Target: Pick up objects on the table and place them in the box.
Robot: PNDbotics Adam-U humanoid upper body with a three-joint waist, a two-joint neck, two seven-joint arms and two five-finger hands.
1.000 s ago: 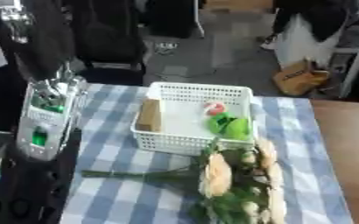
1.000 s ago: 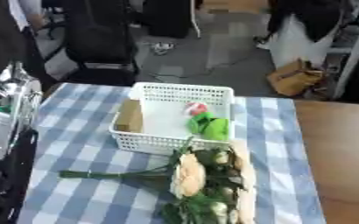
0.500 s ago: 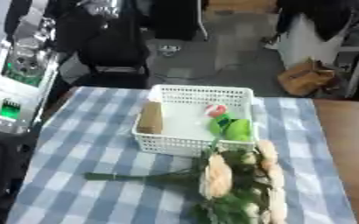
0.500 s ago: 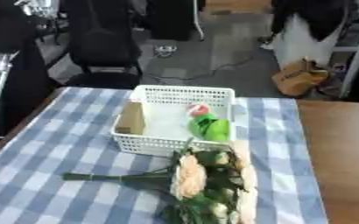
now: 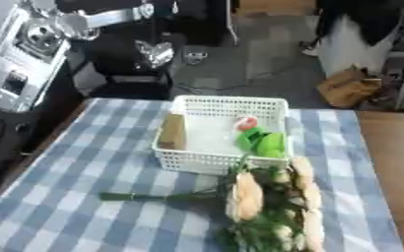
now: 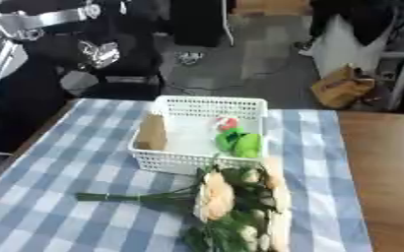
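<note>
A bouquet of cream flowers (image 5: pixel 249 197) with long green stems (image 5: pixel 153 197) lies on the blue-and-white checked cloth (image 5: pixel 76 162), its heads against the front wall of the white basket (image 5: pixel 197 162). Inside the basket lie a tan block (image 5: pixel 173 132), a green thing (image 5: pixel 264 142) and a small red-and-pink thing (image 5: pixel 247 123). My left arm (image 5: pixel 20 59) is raised at the upper left, off the table. Its silver hand (image 5: pixel 156 51) hangs high behind the basket, well away from the flowers, holding nothing that I can make out. My right hand is out of sight.
Bare brown wood (image 5: pixel 391 167) runs along the table's right side beyond the cloth. On the floor behind stand a black chair (image 5: pixel 128 69) and a brown bag (image 5: pixel 348 86).
My left arm has swung from beside the table's left edge to the upper left corner. The whole picture has shifted slightly; basket and flowers lie as before.
</note>
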